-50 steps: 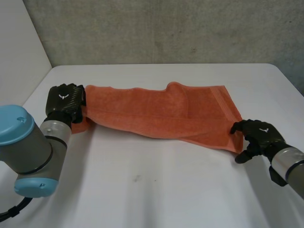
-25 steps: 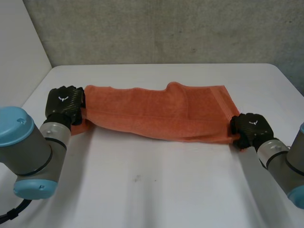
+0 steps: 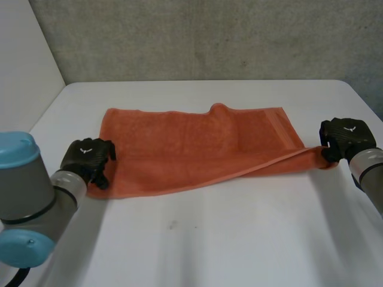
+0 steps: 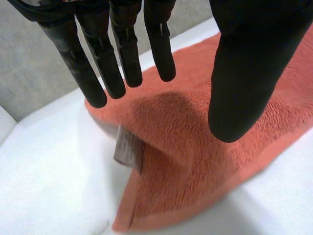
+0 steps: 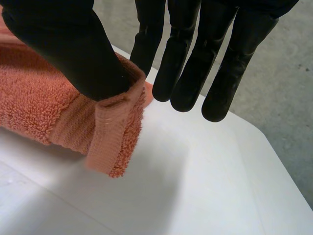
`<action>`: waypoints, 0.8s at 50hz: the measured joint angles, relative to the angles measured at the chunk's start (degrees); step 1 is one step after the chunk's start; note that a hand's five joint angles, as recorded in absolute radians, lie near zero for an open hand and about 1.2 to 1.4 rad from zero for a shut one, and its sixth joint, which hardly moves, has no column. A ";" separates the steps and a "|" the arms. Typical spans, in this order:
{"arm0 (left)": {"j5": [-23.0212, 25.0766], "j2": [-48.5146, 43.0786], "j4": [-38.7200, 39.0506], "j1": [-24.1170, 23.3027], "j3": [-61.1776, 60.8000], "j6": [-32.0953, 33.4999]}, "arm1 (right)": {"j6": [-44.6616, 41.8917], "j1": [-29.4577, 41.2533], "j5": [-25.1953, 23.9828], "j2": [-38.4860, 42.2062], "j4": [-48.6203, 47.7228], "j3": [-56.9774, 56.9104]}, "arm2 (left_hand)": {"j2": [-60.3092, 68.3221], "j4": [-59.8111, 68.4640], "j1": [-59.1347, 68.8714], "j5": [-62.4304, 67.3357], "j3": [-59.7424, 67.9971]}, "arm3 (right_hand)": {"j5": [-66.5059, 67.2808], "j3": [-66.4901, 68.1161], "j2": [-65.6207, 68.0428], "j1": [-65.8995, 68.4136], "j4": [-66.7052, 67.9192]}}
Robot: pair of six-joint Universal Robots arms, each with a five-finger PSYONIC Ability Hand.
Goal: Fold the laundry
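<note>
towel (image 3: pixel 197 143) lies lengthwise between the arms: left hand (image 3: pixel 88 158), fingers straight and apart, at its near corner; right hand (image 3: pixel 346 139) pinches its opposite end.

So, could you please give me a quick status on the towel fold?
Left hand open over towel, near-left corner. Right hand pinching its right-end corner. Towel mostly spread on table.

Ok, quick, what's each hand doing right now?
Left hand: open, over a corner of the towel.
Right hand: shut, pinching the towel's far end.
</note>
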 measured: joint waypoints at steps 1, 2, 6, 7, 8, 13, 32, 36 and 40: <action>0.00 0.00 0.00 0.00 0.00 0.00 | 0.00 0.00 0.00 0.00 0.00 0.00 | 0.00 0.00 0.00 0.00 0.00 | 0.00 0.00 0.00 0.00 0.00; 0.97 0.95 -1.72 1.06 -0.40 -0.04 | 0.75 -0.46 -0.04 0.17 0.88 -0.73 | -0.89 -0.74 -1.26 -0.95 -0.89 | 0.01 0.00 0.00 0.00 0.00; 2.53 3.56 -4.78 3.69 -1.78 -0.14 | 3.02 -1.20 -0.08 0.77 2.66 -2.21 | -2.79 -2.73 -3.02 -2.93 -2.66 | 0.01 0.00 0.00 0.00 0.00; 2.97 4.78 -5.73 4.66 -2.60 -0.21 | 3.86 -1.33 -0.10 0.99 3.21 -2.63 | -2.98 -2.96 -3.03 -3.12 -2.81 | 0.01 0.00 0.00 0.00 0.00; 3.15 5.36 -6.10 5.08 -3.00 -0.25 | 4.31 -1.39 -0.13 1.11 3.51 -2.83 | -2.98 -2.98 -3.05 -3.13 -2.82 | 0.01 0.00 0.00 0.00 0.00; 4.02 9.38 -7.60 7.38 -6.59 -0.49 | 6.04 -1.48 -0.34 1.59 4.64 -3.48 | -2.22 -2.12 -2.70 -2.43 -2.24 | 0.01 0.00 0.00 0.00 0.00; 6.19 6.79 -4.28 7.62 -11.24 -0.48 | 5.83 -1.11 -0.89 1.69 4.78 -2.23 | 6.04 6.13 5.47 5.98 6.11 | 0.32 0.00 0.00 0.00 0.00; 6.28 5.34 -2.50 7.56 -10.69 -0.42 | 5.76 -1.00 -1.63 1.67 4.78 -1.73 | 4.81 4.94 4.47 4.80 4.88 | 0.32 0.00 0.00 0.00 0.00; 6.27 4.01 -1.43 7.52 -9.82 -0.33 | 5.71 -0.92 -2.62 1.66 4.77 -1.32 | 4.14 4.19 3.77 4.07 4.17 | 0.32 0.00 0.00 0.00 0.01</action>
